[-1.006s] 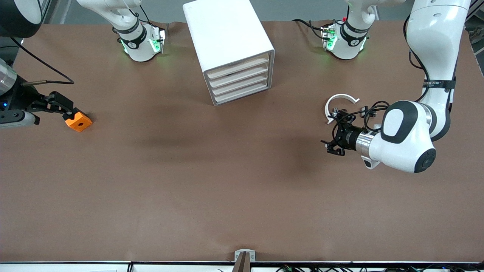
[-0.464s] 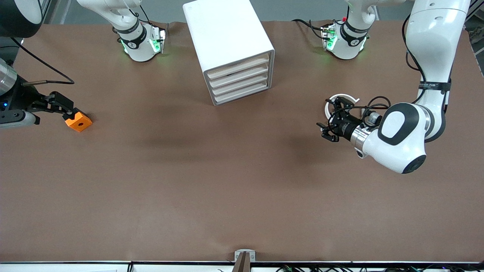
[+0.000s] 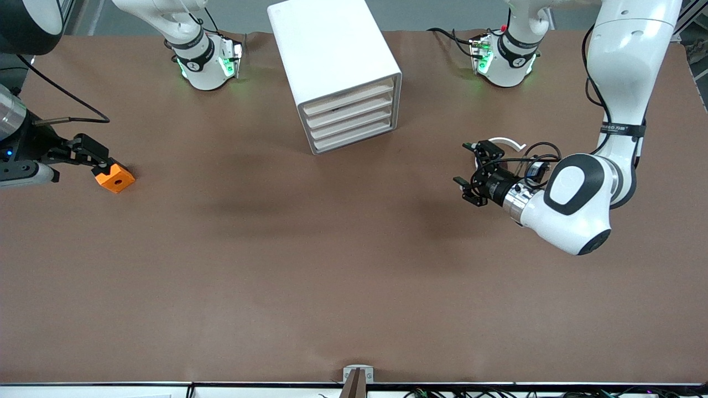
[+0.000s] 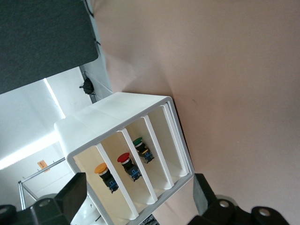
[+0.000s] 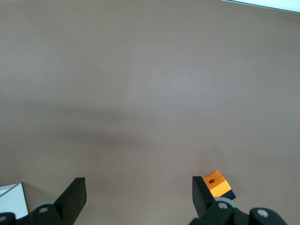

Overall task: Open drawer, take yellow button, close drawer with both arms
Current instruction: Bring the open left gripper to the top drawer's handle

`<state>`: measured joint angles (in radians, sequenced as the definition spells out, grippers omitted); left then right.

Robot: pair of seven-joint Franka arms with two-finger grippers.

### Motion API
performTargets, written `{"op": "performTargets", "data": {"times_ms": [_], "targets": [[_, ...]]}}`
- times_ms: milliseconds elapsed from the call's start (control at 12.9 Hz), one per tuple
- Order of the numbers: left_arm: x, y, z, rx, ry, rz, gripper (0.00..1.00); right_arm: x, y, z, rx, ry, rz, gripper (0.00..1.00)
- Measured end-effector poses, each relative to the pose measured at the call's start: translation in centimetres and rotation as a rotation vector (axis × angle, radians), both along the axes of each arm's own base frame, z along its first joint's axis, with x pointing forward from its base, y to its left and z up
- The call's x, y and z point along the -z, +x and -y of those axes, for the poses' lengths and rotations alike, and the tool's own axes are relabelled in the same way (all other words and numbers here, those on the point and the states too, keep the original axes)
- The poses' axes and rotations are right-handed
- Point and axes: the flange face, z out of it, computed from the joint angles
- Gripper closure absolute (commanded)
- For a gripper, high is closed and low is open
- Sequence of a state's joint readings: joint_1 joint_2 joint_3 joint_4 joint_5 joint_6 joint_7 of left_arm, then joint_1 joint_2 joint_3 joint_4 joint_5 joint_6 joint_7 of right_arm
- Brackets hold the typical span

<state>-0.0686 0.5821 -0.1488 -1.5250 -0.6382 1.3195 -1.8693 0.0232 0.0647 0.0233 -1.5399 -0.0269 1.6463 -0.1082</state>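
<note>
Two grippers were seen with fingers apart and nothing held. The left gripper (image 3: 468, 172) hung over the middle of the table, toward the left arm's end, above a white ring (image 3: 508, 142). It was turned toward the front of the cabinet (image 3: 332, 61), probably so that its wrist camera could look into the slots before a reach was made. The cabinet stood by the middle of the edge where the bases were, with its front angled toward that gripper.

In the left wrist view the cabinet (image 4: 122, 105) was seen between the parted fingers (image 4: 72, 194) of the left gripper (image 4: 136, 199), well apart from them. The button (image 4: 103, 169) was shown lying on its side in an end slot, beside a red button (image 4: 124, 159), with a green button (image 4: 138, 141) one slot along. No drawer front could be made out there.

The right gripper (image 3: 95, 155) was held near the edge at the right arm's end, over or beside an orange block (image 3: 114, 178); contact could not be told. It was judged to be waiting. In its own view, the right gripper (image 5: 138, 199) showed the block (image 5: 216, 183) partly behind one finger.
</note>
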Motion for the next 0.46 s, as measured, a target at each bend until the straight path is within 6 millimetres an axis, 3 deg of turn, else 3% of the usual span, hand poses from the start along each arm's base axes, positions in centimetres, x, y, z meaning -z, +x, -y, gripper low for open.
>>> {"op": "performTargets", "data": {"times_ms": [310,464], "targets": [[2.3,-1.7,4.3,0.035,0.061,-0.075,0.0,0.0,0.0,0.2,0.004,0.0,0.0,0.0],[3.9,-2.1,5.5,0.032,0.074,-0.114,0.0,0.0,0.0,0.1,0.001,0.0,0.0,0.0]]}}
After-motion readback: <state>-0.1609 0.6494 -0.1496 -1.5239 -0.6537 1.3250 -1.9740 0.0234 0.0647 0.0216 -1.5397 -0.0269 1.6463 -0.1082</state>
